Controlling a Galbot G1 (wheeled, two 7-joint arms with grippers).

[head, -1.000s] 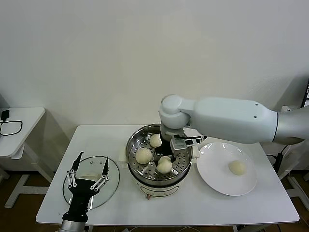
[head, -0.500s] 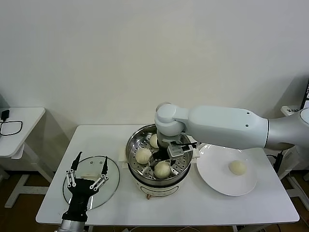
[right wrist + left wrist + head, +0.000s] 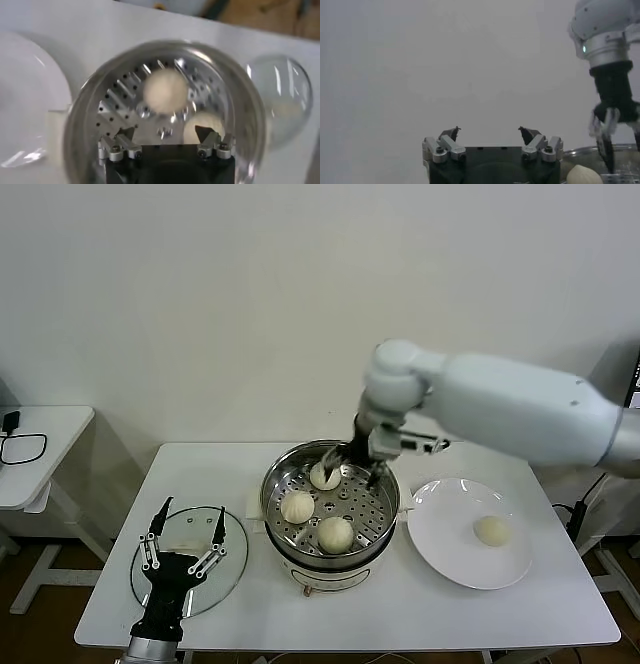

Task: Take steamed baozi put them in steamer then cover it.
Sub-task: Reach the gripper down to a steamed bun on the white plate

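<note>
Three baozi (image 3: 335,533) sit in the steamer (image 3: 330,509); the fourth (image 3: 490,530) waits on the plate (image 3: 450,554) beside it. The right gripper (image 3: 360,468), wide and empty above the steamer, should swing over and centre on that bun. The left gripper (image 3: 183,529) hovers wide over the lid (image 3: 235,569).

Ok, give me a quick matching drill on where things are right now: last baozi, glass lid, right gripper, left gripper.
Column one:
1. last baozi
2. glass lid
3. right gripper
4. left gripper

Column two:
A. open, above the steamer, empty
B. flat on the table, left of the steamer
C. alone on the white plate
D. open, over the glass lid

Pairs: 1-C, 2-B, 3-A, 4-D.
</note>
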